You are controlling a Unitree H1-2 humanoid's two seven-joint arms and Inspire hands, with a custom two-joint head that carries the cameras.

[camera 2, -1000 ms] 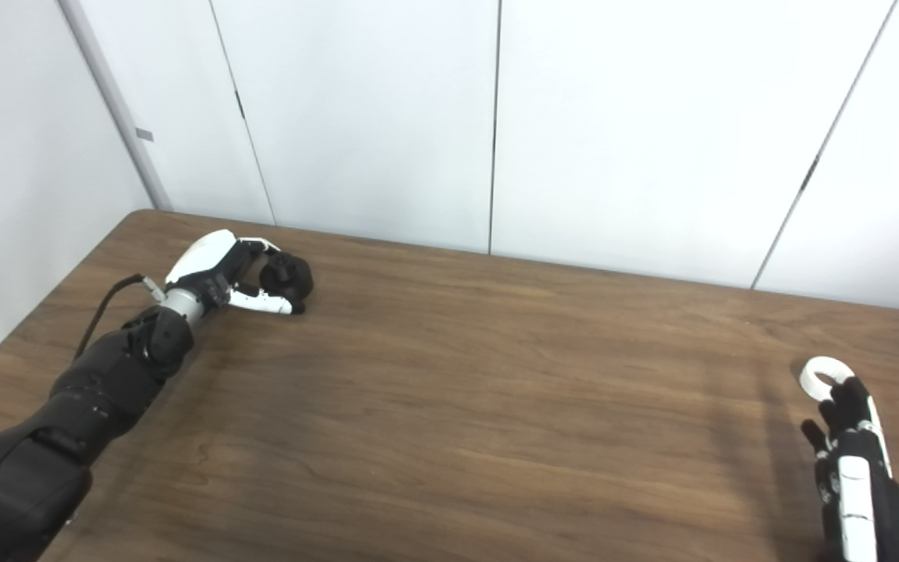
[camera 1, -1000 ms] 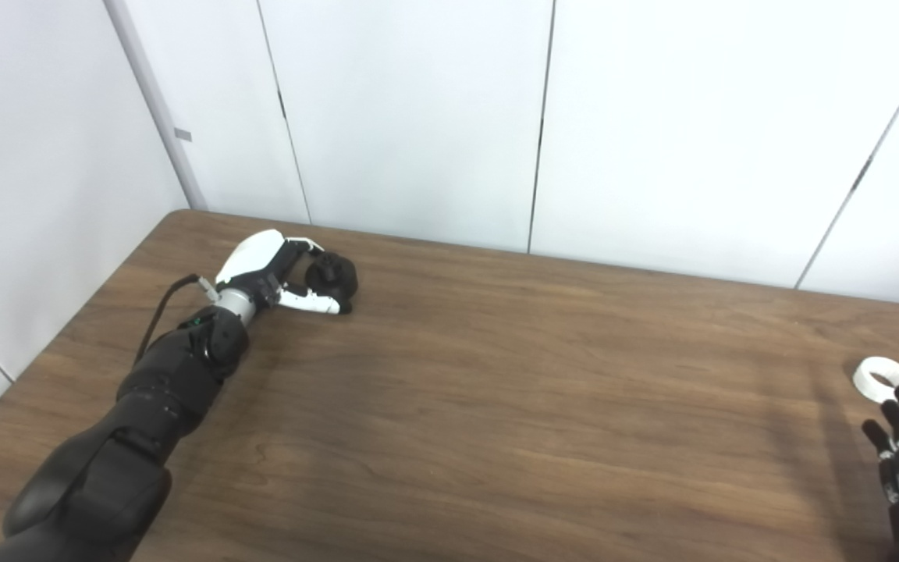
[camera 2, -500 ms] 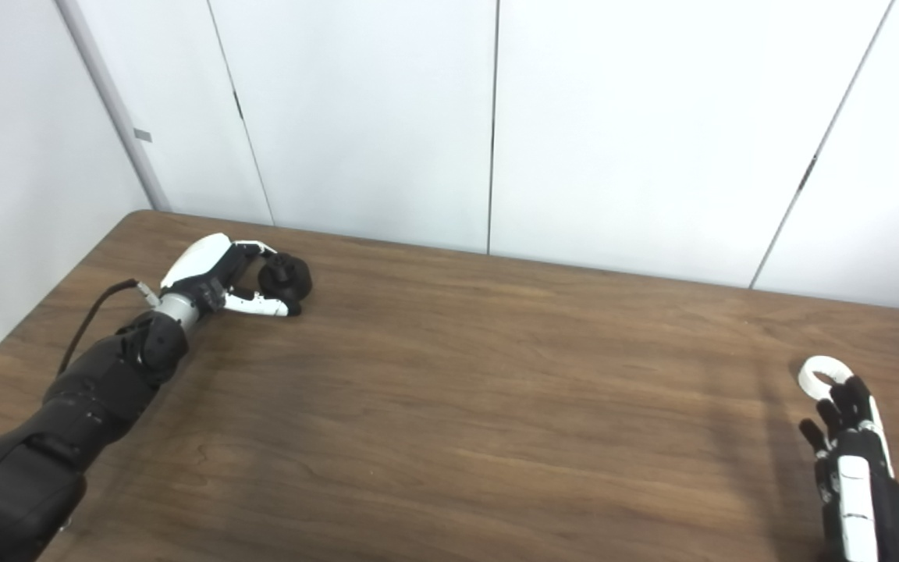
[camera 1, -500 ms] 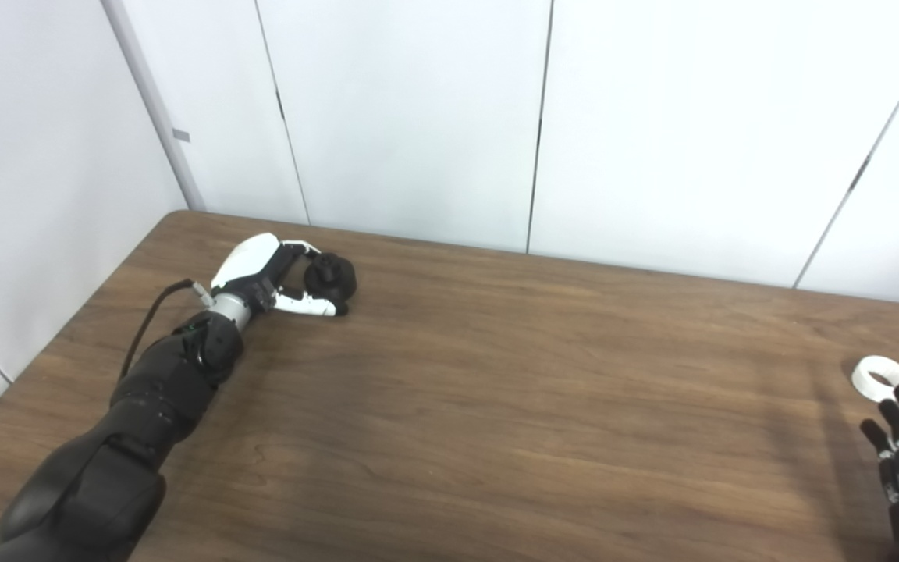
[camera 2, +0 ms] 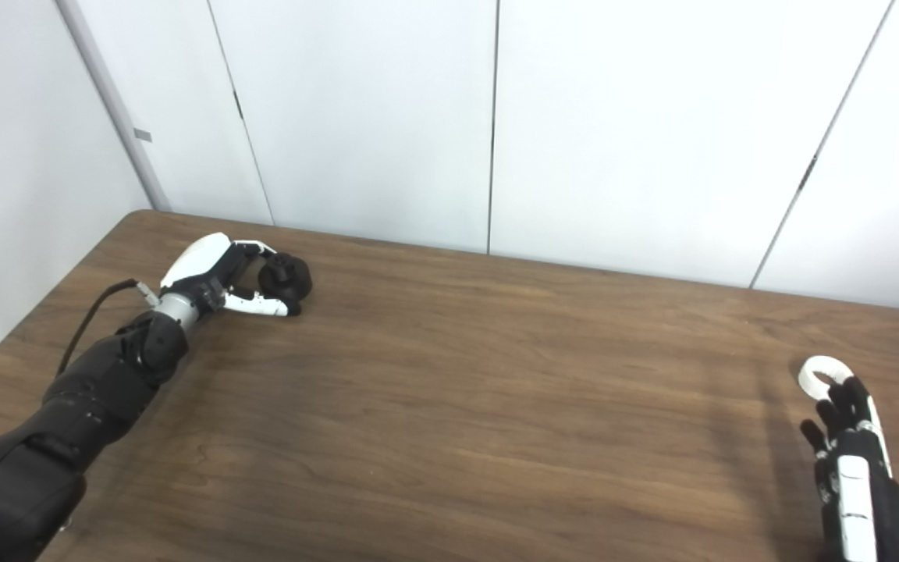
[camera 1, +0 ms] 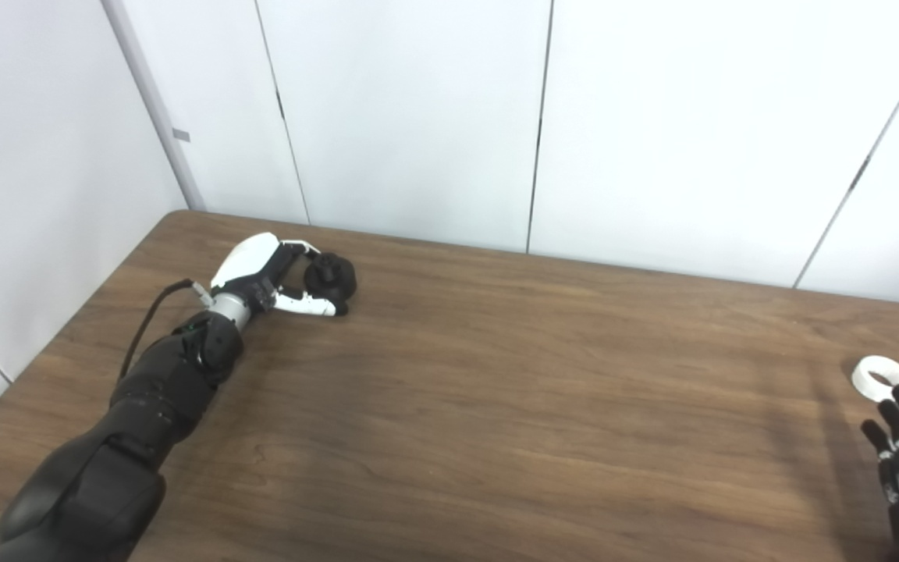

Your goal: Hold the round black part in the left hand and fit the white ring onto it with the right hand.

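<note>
The round black part (camera 1: 332,276) rests on the table at the far left. My left hand (camera 1: 266,269) wraps it, fingers curled over its far side and the thumb lying along its near side, so the hand is shut on it. The white ring (camera 2: 822,372) lies flat on the table near the right edge. My right hand (camera 2: 847,445) is just on the near side of the ring, open and holding nothing, its black fingertips (camera 2: 847,394) spread right beside the ring's rim. Its palm runs out of the bottom of the picture.
The brown wooden table (camera 1: 496,406) stretches bare between the two hands. White wall panels stand right behind its far edge. A black cable (camera 1: 154,312) loops off the left wrist.
My left forearm has shifted slightly left and lower, the hand staying on the black part. The right hand and the ring have hardly moved.
</note>
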